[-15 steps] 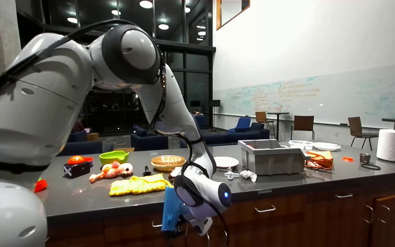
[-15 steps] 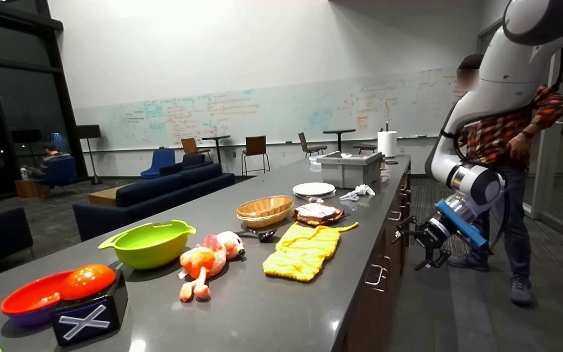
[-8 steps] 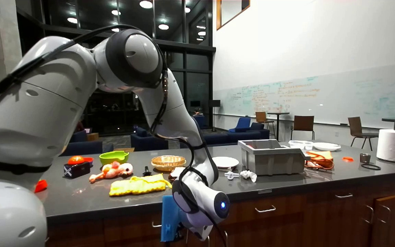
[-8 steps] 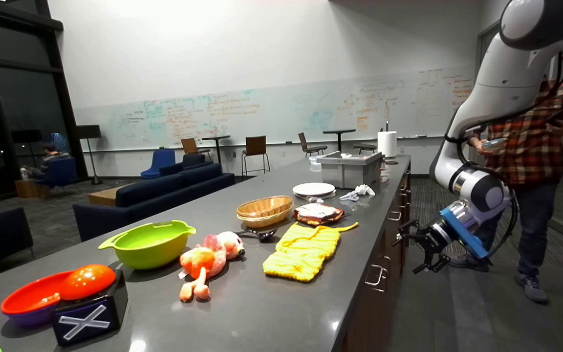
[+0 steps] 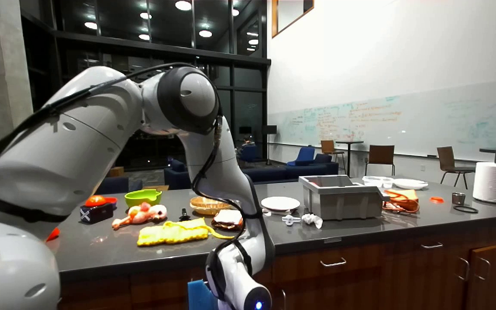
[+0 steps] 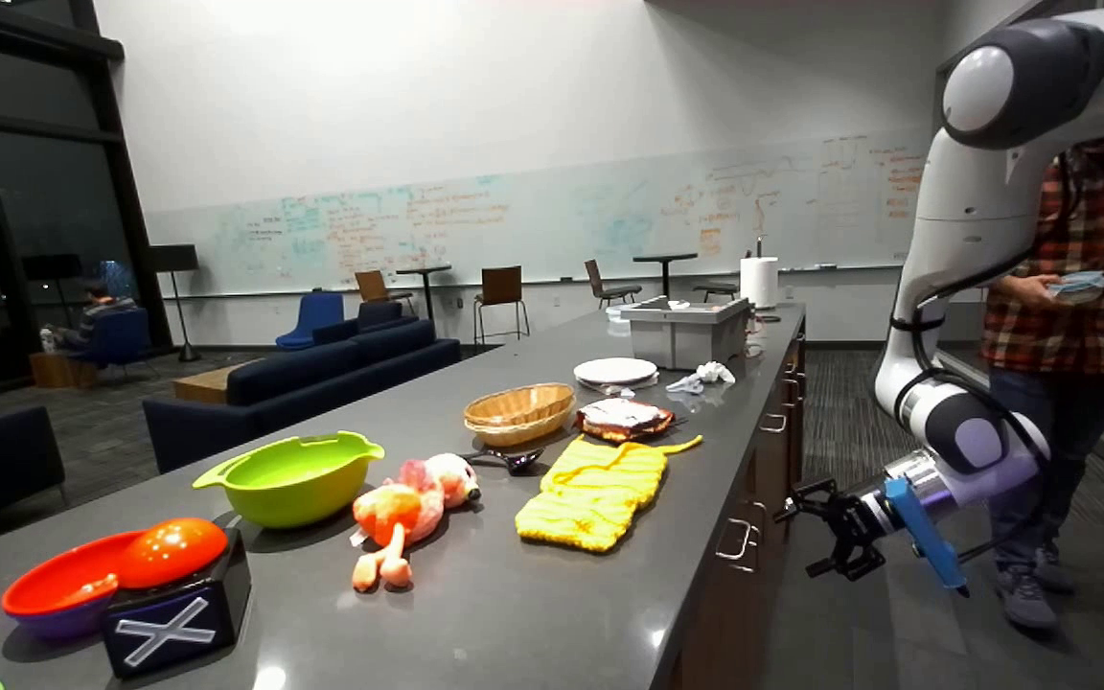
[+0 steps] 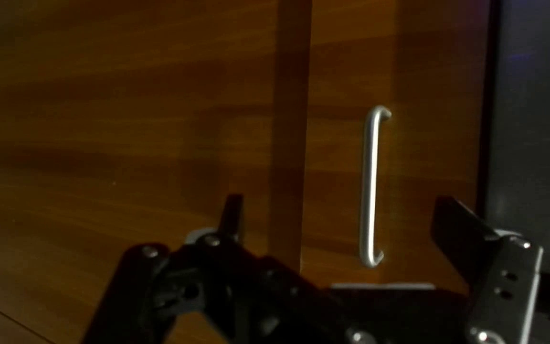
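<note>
My gripper (image 7: pixel 342 211) is open and empty, its black fingers spread wide. It faces the brown wooden cabinet front (image 7: pixel 170 157). A silver bar handle (image 7: pixel 369 186) on a drawer (image 7: pixel 423 143) shows between the two fingertips in the wrist view, apart from both. The gripper (image 6: pixel 799 542) also shows in an exterior view, beside the cabinet and below the counter top. How far it is from the handle I cannot tell. In an exterior view the gripper is below the picture; only the blue wrist part (image 5: pixel 200 295) shows.
The grey counter (image 6: pixel 475 623) holds a yellow knitted cloth (image 6: pixel 600 494), a pink plush toy (image 6: pixel 418 508), a green bowl (image 6: pixel 298 484), a wicker basket (image 6: pixel 518 417), a white plate (image 6: pixel 615 372) and a grey bin (image 6: pixel 691 337). A person (image 6: pixel 1079 335) stands behind the arm.
The arm has reached lower, and the gripper has come down and tilted to point more level at the cabinet. It stays open. The person has shifted behind the arm. The counter things are unmoved.
</note>
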Tool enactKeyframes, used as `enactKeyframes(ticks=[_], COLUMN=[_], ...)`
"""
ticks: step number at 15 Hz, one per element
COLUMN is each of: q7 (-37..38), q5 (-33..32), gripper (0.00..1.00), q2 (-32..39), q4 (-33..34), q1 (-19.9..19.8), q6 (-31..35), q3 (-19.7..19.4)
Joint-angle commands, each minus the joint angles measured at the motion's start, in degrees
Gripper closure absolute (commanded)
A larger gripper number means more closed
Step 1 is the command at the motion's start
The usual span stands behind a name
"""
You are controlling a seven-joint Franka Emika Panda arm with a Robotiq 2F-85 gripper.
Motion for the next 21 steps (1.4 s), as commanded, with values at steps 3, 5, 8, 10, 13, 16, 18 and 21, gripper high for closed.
enactKeyframes(ticks=[3,5,8,10,13,16,18,21], q7=[-11.9,-15.3,-19.0,-20.6,-22.7,-24.2,-25.1,-25.6], q5=[7.6,9.8,11.9,12.6,14.1,15.8,17.0,18.4], gripper=[0.0,0.0,0.0,0.0,0.0,0.0,0.0,0.0], q2=[5.0,5.9,7.3,8.2,9.2,9.8,10.0,10.2], q4=[0.0,-0.4,-0.5,-0.5,-0.5,-0.4,-0.4,-0.4], q1=[1.1,1.3,1.8,2.3,3.0,3.9,4.6,5.6], q6=[-8.7,-12.0,-15.9,-17.9,-20.3,-22.1,-23.0,-24.0], q3=[-2.1,-2.5,-2.8,-3.0,-2.9,-2.8,-2.7,-2.5])
